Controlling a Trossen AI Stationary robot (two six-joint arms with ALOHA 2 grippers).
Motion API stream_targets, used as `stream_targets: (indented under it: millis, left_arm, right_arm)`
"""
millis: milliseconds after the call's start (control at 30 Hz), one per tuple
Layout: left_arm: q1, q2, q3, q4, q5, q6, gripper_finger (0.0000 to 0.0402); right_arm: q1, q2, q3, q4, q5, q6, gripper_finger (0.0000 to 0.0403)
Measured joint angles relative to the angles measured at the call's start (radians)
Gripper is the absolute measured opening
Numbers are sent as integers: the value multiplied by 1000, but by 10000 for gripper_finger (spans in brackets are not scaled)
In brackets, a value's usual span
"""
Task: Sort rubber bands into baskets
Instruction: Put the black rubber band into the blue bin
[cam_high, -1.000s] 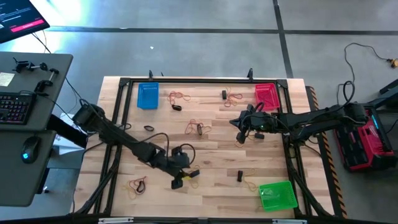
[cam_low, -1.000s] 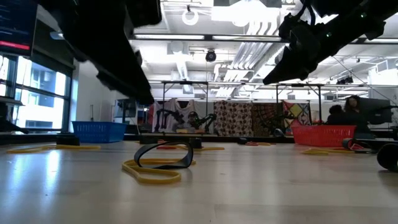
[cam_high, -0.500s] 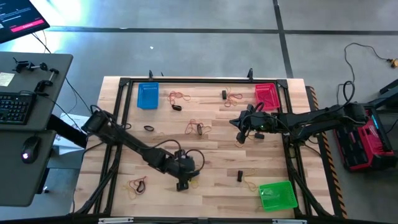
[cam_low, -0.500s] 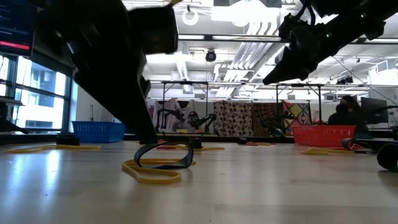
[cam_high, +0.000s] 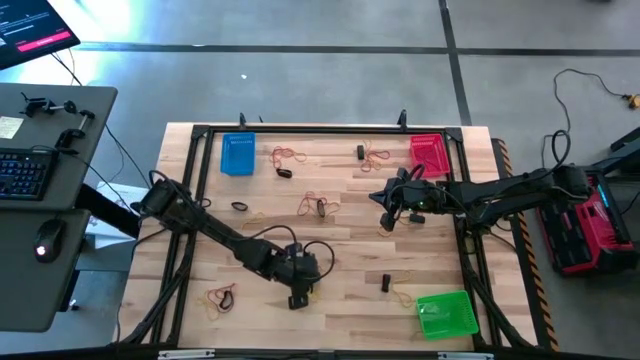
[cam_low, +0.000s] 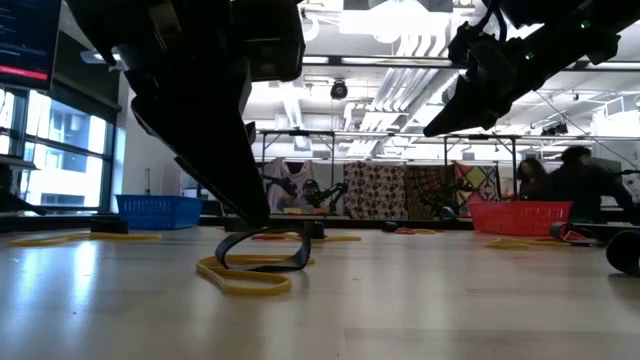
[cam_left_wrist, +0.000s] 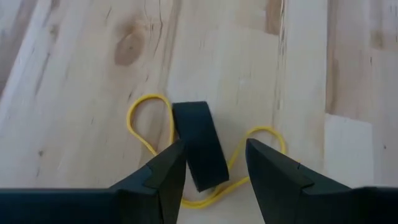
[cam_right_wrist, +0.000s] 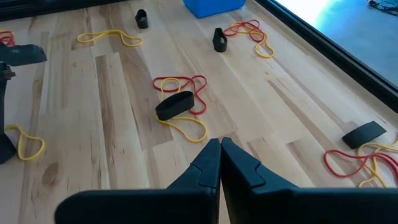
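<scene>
Now three baskets ring the table: blue (cam_high: 237, 155), red (cam_high: 429, 154), green (cam_high: 447, 313), all away from the scattered bands.
Left gripper (cam_left_wrist: 211, 171) has swung down over a wide black band (cam_left_wrist: 199, 145) lying on a yellow one (cam_left_wrist: 144, 124), fingers spread astride it. Right gripper (cam_right_wrist: 220, 163), clenched empty, stays mid-table beside the red basket.

Black rubber band (cam_left_wrist: 199, 144) on yellow band (cam_left_wrist: 146, 118); blue (cam_high: 238, 155), red (cam_high: 428, 154), green baskets (cam_high: 446, 314).
</scene>
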Motion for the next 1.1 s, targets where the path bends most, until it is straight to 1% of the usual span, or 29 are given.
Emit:
stream_targets:
  millis: [100, 333, 400, 500, 600, 767, 833, 933, 1100]
  left_arm:
    - [2, 0, 0, -1, -1, -23, 168]
    - [6, 3, 0, -2, -6, -47, 221]
    - [6, 8, 0, -4, -11, -54, 231]
    - [8, 18, 0, 0, -4, -65, 234]
    - [15, 37, 0, -6, 28, -81, 233]
    - [20, 42, 0, -2, 30, -96, 232]
    - [20, 39, 0, -4, 29, -96, 228]
    - [20, 37, 0, -5, 29, -98, 210]
    - [21, 37, 0, -26, 25, -98, 148]
  right_arm:
    - [0, 0, 0, 0, -1, 0, 0]
    - [0, 0, 0, 0, -8, -8, 0]
    - [0, 0, 0, 0, -8, -8, 0]
    - [0, 0, 0, -1, -8, -8, 0]
    - [0, 0, 0, -3, -8, -8, 0]
    - [0, 0, 0, -8, -8, -7, 0]
    - [0, 0, 0, -8, -8, -8, 0]
    - [0, 0, 0, -8, -8, -8, 0]
    - [0, 0, 0, -8, -8, -6, 0]
